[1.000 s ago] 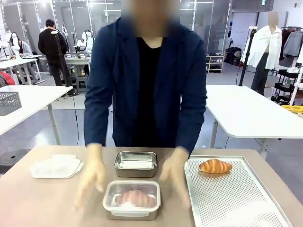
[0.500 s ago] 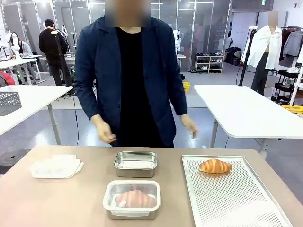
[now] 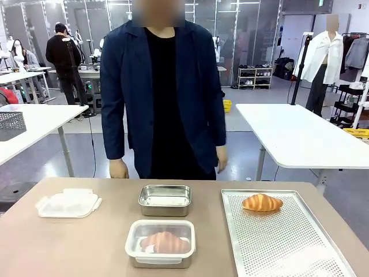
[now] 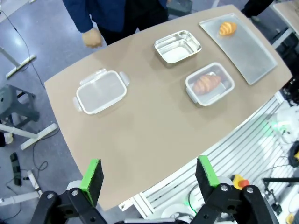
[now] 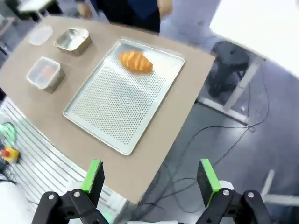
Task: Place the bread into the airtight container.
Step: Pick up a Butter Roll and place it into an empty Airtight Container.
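Front view showed us one bread (image 3: 164, 242) already in the lidded container (image 3: 160, 261) at the near edge of the table (image 3: 69, 248). We judged a second bread (image 3: 262, 202), by the far edge of the tray (image 3: 288, 248), left for the empty steel container (image 3: 165, 210). Our left gripper (image 4: 148, 168) and right gripper (image 5: 150, 168) gaped wide, holding nothing.

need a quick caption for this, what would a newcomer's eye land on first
The golden croissant alone on the perforated tray at the table's right stands out first. Next comes the second bread inside the near container at the middle, with an empty steel tin just behind it. A person in a dark blue jacket stands at the far side, hands down.
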`<state>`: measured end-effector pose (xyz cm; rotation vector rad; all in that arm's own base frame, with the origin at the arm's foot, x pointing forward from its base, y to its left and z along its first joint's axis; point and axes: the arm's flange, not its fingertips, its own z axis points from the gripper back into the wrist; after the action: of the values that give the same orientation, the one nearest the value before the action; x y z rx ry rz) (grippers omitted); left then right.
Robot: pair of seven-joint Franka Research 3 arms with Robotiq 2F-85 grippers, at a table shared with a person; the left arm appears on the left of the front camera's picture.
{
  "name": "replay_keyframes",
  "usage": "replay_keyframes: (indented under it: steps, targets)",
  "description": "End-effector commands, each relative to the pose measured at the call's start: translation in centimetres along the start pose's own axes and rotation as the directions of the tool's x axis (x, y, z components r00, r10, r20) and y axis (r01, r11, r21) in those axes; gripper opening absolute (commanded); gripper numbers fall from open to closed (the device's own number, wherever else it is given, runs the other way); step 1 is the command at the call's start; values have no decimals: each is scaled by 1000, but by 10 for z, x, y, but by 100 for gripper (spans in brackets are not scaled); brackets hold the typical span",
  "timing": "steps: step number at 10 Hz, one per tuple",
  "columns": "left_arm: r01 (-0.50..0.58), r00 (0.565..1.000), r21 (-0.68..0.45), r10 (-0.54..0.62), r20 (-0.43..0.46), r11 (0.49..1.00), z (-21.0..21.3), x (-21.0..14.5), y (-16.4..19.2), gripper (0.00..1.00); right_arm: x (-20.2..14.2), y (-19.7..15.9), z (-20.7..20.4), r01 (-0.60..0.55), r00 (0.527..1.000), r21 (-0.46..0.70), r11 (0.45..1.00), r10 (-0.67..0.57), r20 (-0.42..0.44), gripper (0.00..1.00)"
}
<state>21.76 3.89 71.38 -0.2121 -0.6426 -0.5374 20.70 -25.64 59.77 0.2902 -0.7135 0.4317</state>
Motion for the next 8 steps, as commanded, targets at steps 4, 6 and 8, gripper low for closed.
replay_keyframes:
  steps: [4, 6, 8]
  targets:
    - [7, 1000, -5, -7, 1, 1000, 0, 1, 0, 100, 154, 63, -96, -836, 511, 154, 527, 849, -132, 100]
    - [7, 1000, -5, -7, 1, 1000, 0, 1, 0, 100, 182, 91, -147, -935, 228, 251, 252, 966, -121, 100]
    - [7, 1000, -5, -7, 1, 1000, 0, 1, 0, 100, 193, 111, -192, -922, 131, 354, 158, 986, -98, 100]
